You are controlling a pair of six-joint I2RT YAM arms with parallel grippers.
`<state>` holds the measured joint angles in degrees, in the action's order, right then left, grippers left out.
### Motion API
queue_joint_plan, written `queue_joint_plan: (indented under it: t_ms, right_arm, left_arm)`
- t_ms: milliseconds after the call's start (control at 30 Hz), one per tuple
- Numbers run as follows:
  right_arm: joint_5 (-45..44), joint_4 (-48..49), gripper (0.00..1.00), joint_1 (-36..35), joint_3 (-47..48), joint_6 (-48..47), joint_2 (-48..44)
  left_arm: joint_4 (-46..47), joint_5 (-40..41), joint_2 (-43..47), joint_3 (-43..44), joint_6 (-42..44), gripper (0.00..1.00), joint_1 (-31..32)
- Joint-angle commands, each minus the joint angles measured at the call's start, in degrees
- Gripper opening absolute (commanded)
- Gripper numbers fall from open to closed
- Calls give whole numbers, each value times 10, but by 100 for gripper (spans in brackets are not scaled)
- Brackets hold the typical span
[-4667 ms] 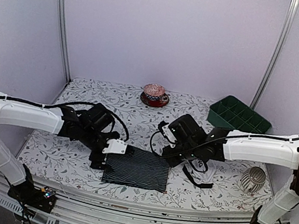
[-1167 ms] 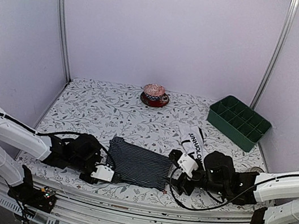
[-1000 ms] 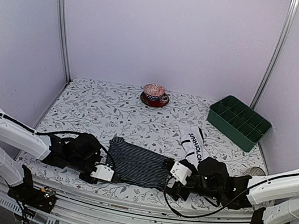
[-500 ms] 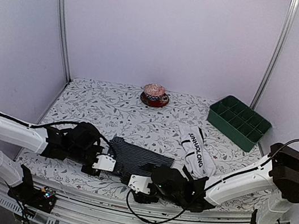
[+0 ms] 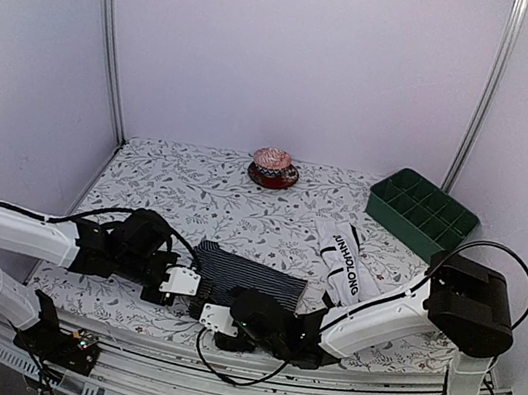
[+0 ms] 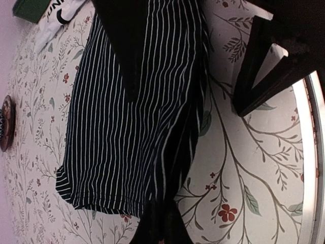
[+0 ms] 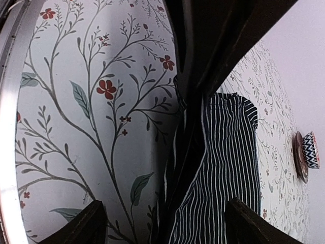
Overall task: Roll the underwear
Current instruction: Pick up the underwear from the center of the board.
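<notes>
From above, the striped underwear (image 5: 253, 275) lies flat near the table's (image 5: 165, 181) six o'clock edge. The white underwear (image 5: 349, 268) is at its two o'clock, my left end effector (image 5: 190, 287) is at its nine o'clock edge, and my right end effector (image 5: 213, 319) is at its seven o'clock corner. My left wrist view shows that end effector clenched on a gathered fold of the striped cloth at six o'clock. In my right wrist view my fingers (image 7: 86, 226) stand wide apart, released, and the striped cloth runs from between them toward one o'clock.
</notes>
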<state>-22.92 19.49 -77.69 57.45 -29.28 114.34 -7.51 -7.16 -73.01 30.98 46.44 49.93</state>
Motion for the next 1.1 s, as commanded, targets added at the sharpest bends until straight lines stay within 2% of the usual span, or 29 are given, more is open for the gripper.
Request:
queue_joint_plan:
  t_ms: [0, 233, 567, 867, 1067]
  right_arm:
    - [-58, -31, 80, -2, 1, 7, 25]
    - [-124, -60, 57, -1, -52, 42, -8]
    - [-147, -150, 50, -1, -106, 110, -83]
    - [-118, -191, 31, -2, -122, 143, -105]
    - [-111, -195, 29, -2, -129, 146, -126]
  left_arm:
    - [1, -15, 13, 1, -2, 0, -5]
    - [-11, -11, 32, -10, 7, 0, -11]
    - [-21, -10, 53, -17, 13, 0, -23]
    - [-19, -5, 58, -28, 17, 0, -32]
    - [-21, -8, 68, -39, 19, 0, -37]
